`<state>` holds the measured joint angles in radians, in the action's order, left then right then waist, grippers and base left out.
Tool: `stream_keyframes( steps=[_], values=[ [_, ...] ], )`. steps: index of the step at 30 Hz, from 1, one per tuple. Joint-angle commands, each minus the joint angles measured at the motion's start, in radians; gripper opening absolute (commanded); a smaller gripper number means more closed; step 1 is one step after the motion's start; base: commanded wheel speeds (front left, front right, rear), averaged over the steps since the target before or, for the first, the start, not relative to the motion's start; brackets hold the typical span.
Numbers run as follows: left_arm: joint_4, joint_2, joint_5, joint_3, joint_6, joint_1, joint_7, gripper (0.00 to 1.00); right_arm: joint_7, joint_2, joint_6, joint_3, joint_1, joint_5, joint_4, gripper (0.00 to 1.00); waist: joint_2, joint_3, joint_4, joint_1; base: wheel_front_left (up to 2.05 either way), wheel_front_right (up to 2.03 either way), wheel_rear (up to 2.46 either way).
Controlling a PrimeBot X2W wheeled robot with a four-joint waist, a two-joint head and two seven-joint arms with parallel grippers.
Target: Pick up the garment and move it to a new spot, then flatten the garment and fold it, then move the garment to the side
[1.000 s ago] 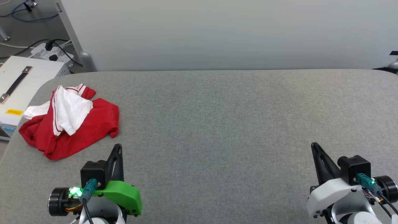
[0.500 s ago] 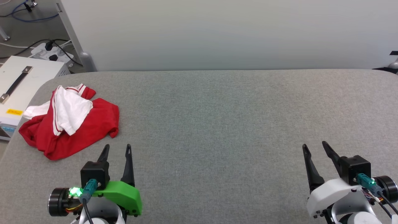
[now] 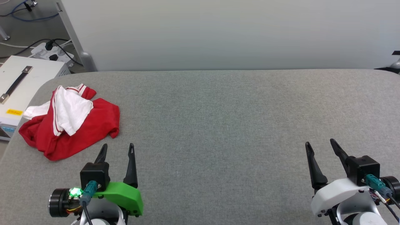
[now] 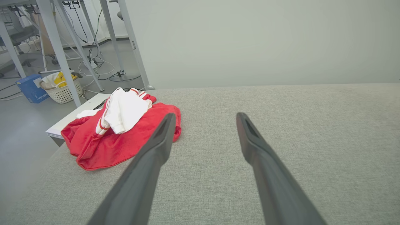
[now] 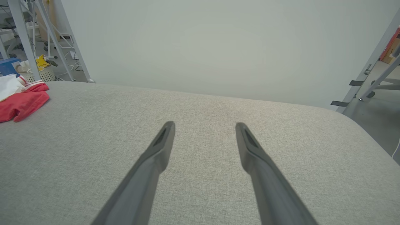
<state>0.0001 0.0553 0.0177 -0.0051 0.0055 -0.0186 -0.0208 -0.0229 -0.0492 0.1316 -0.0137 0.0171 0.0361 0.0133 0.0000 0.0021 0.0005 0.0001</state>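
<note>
The crumpled red, white-sleeved T-shirt (image 3: 84,128) lies far left on the grey fabric table (image 3: 218,125). The left gripper (image 3: 118,145) and right gripper (image 3: 320,142) are spread wide, empty; a raised fold should be pinched.

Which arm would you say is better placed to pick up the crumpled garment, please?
Left, I'd judge: the left fingers stand open just beside the garment, while the right fingers are far across the table.

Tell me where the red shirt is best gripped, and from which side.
Pinch the red corner of the shirt that sticks out toward the open left hand, coming from above on that near side; the heap is crumpled, and this corner lies free.
</note>
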Motion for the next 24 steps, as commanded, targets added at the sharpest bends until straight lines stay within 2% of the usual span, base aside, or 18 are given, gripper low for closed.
stream_keyframes(
  steps=[1,24],
  values=[
    [-0.005,-0.001,0.005,-0.003,0.007,0.004,-0.010,1.00,-0.011,0.000,0.000,-0.004,0.002,0.012,0.010,1.00,0.0000,0.000,0.000,-0.0001,0.00,0.00,0.00],
    [-0.012,-0.002,0.020,-0.018,0.020,0.003,-0.060,1.00,-0.060,-0.001,0.000,-0.013,0.022,0.052,0.059,1.00,0.0000,0.001,0.004,-0.0001,0.00,0.00,0.00]
  ],
)
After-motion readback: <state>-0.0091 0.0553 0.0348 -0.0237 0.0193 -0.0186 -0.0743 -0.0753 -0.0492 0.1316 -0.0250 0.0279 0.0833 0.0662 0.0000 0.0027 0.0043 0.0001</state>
